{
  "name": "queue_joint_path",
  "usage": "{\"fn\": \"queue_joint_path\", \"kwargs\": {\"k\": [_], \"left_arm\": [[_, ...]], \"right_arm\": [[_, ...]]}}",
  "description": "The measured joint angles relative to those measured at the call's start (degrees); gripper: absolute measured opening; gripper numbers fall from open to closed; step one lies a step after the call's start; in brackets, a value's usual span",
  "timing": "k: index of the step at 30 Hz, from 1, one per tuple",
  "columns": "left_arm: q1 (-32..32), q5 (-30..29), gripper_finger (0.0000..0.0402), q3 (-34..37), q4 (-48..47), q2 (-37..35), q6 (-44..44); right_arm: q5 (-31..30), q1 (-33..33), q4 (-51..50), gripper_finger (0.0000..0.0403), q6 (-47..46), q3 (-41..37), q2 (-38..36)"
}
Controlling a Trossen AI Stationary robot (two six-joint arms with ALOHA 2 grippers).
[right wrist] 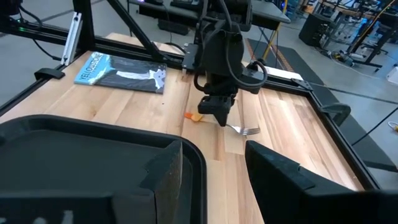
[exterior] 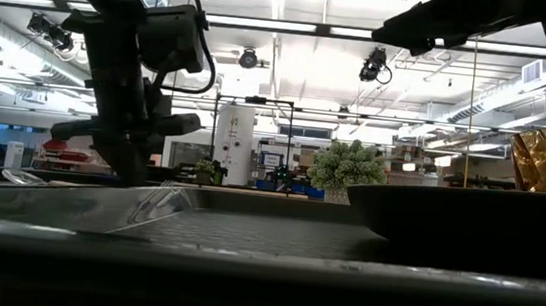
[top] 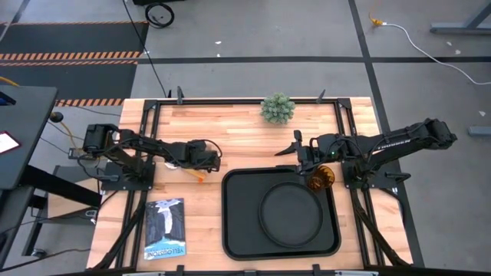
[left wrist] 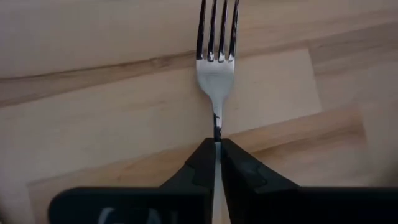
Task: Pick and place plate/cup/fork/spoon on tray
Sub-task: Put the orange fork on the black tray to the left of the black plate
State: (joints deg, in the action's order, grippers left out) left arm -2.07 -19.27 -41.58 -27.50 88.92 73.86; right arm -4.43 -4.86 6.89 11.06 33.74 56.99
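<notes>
Gripping: we are clenching the left gripper (left wrist: 217, 144) on the fork (left wrist: 216, 62), low on the table (top: 245, 126), beside the tray (top: 234, 230).
Waiting: our right gripper (right wrist: 211, 158) is hanging released above the tray, by the cup (top: 320, 179).

1. Ceiling strip lights (exterior: 265, 24) shine bright and slightly blown out in the low view.
2. The tray (exterior: 242, 271) rim up close looks blurred.
3. The fork (left wrist: 216, 59) tines glint sharply.
</notes>
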Motion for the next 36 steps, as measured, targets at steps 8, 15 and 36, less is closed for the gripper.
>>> {"fn": "queue_joint_path", "kwargs": {"k": [8, 15, 36], "left_arm": [[0.0, -1.83, 0.0021, 0.0, 1.87, 0.0, -1.6], [0.0, -6.36, 0.0021, 0.0, 6.18, 0.0, -3.74], [2.28, 3.2, 0.0021, -0.11, 29.1, -1.2, -6.76]], "right_arm": [[0.12, 0.0, 0.41, 0.0183, -0.38, 0.02, 0.0], [0.11, 0.0, 0.79, 0.0183, -0.58, 0.02, 0.0], [0.07, -0.02, -2.9, 0.0183, -2.82, 0.07, -1.06]]}}
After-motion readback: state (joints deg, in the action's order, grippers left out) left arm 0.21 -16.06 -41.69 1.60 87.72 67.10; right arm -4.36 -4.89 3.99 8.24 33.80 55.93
